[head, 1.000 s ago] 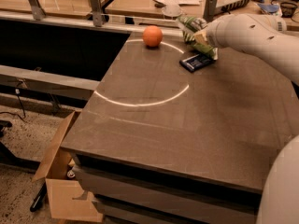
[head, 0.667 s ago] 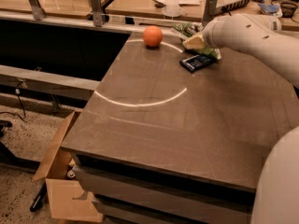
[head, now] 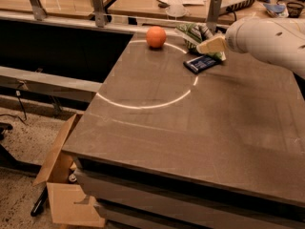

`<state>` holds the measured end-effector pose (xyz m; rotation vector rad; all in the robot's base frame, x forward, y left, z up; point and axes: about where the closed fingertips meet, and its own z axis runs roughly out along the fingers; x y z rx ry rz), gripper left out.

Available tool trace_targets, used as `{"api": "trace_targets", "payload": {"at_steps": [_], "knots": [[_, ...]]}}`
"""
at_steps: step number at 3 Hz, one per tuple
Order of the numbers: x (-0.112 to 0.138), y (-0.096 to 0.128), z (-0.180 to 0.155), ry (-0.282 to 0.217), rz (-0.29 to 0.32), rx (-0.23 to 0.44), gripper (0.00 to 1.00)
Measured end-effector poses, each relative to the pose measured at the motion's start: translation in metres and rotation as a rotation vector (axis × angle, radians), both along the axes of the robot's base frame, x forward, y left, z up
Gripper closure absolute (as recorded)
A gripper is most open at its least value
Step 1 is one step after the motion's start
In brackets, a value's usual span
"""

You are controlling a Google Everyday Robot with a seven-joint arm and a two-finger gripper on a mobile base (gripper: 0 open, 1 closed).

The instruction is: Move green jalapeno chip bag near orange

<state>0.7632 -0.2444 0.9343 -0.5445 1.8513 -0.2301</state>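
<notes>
The orange (head: 156, 36) sits on the dark table at its far edge. The green jalapeno chip bag (head: 191, 32) lies just right of the orange, a small gap apart, crumpled, with white print. My gripper (head: 210, 46) reaches in from the right on a white arm (head: 267, 39) and is open over the bag's right part. One tan finger (head: 213, 45) lies across the bag. The bag's right end is hidden behind the gripper.
A small flat dark blue packet (head: 202, 63) lies on the table (head: 181, 128) just below the gripper. A bright ring of light marks the tabletop. A metal rail with posts (head: 97, 6) runs behind the table. An open cardboard box (head: 59, 175) stands on the floor at the left.
The gripper has opened wider and shifted a little right, away from the orange. The green bag has barely moved. The orange and the blue packet have not moved.
</notes>
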Motion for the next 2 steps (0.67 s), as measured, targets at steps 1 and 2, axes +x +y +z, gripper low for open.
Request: {"api": "trace_targets", "payload": {"at_steps": [1, 2], "knots": [[-0.028, -0.027, 0.012, -0.015, -0.076, 0.018, 0.0], [-0.039, -0.059, 0.016, -0.018, -0.144, 0.037, 0.0]]}}
